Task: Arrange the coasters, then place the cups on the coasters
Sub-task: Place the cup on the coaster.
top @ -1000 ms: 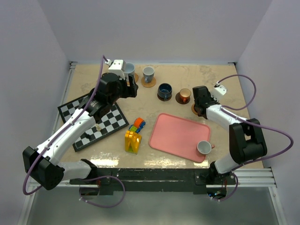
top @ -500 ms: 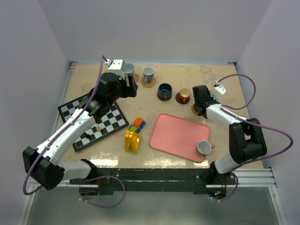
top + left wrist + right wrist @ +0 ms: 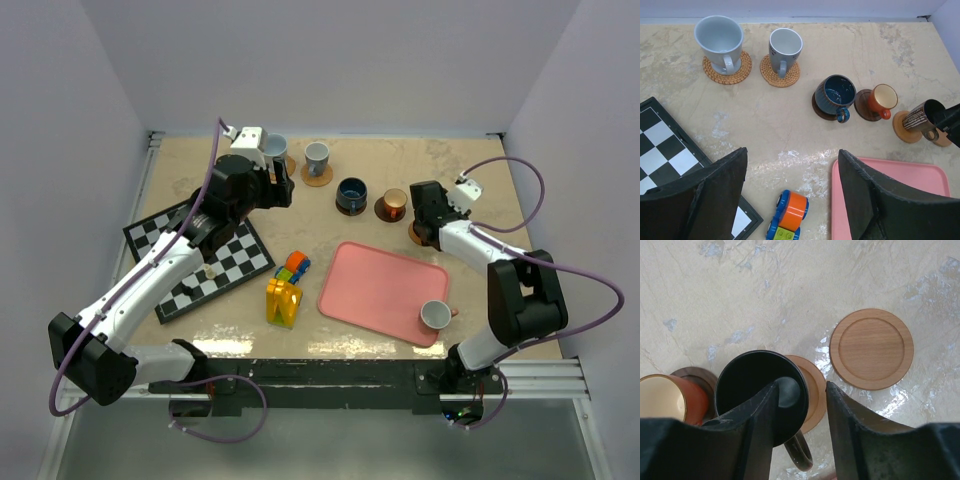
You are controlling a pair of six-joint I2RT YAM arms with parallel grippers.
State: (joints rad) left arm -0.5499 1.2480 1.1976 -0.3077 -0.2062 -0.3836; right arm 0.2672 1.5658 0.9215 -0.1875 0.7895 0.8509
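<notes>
A black cup (image 3: 745, 380) stands upright on a tan coaster (image 3: 816, 382). My right gripper (image 3: 801, 385) is open over it, one finger inside the cup and the other clear of its rim. A bare tan coaster (image 3: 871, 348) lies just beyond. To the left an orange cup (image 3: 882, 98), a navy cup (image 3: 835, 94) and two pale cups (image 3: 720, 37) (image 3: 785, 47) each sit on a coaster. A grey-white cup (image 3: 434, 314) sits on the pink tray (image 3: 380, 290). High above the table, my left gripper (image 3: 792, 151) hangs open with nothing in it.
A chessboard (image 3: 200, 255) lies at the left under the left arm. A toy car (image 3: 294, 265) and stacked colourful blocks (image 3: 284, 302) sit between the board and the tray. White walls close the table on three sides.
The right gripper's jaws have opened off the black cup's rim, leaving the cup standing on its coaster. The left arm has not moved.
</notes>
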